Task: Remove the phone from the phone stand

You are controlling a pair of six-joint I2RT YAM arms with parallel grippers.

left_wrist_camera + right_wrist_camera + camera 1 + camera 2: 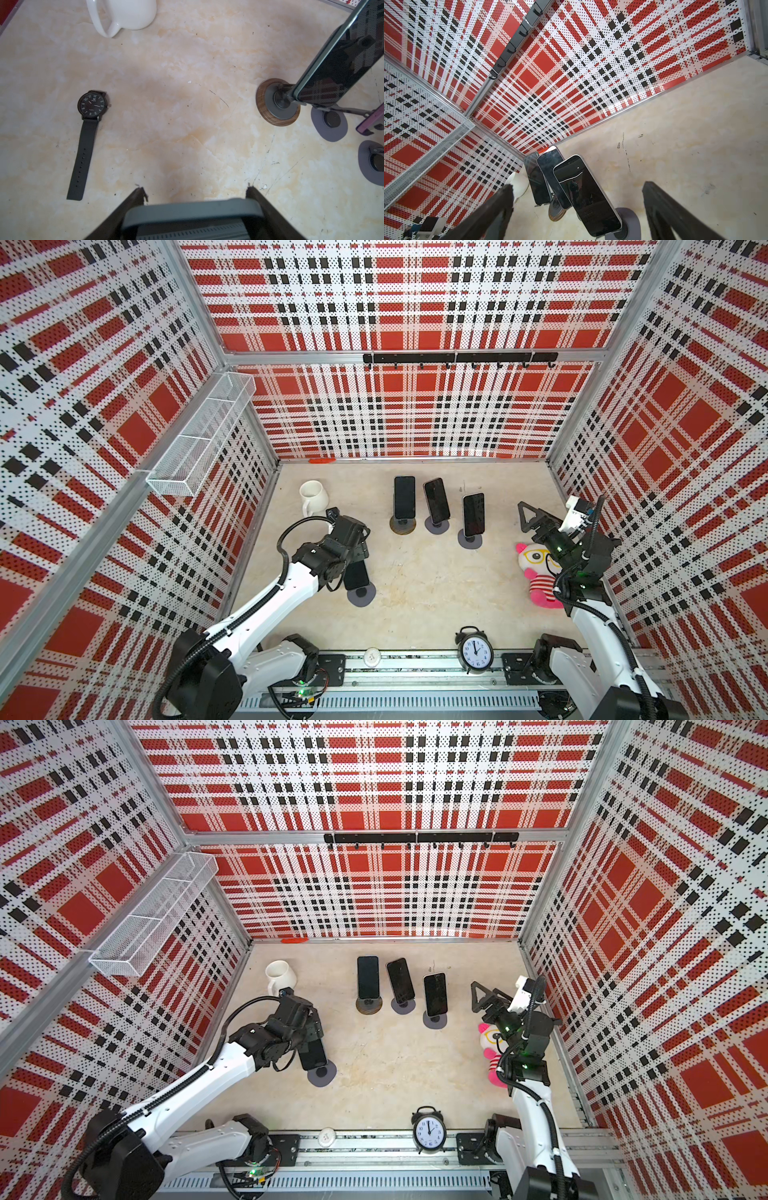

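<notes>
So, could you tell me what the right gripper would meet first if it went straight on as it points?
Most likely the nearest phone, seen ahead between the fingers of the open right gripper; how far is unclear.

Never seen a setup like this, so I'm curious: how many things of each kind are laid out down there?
Phones: 4
Phone stands: 4
Mug: 1
Wristwatch: 1
Alarm clock: 1
Plush toy: 1
Small white round thing: 1
Small orange thing by the back wall: 1
Total: 14
</notes>
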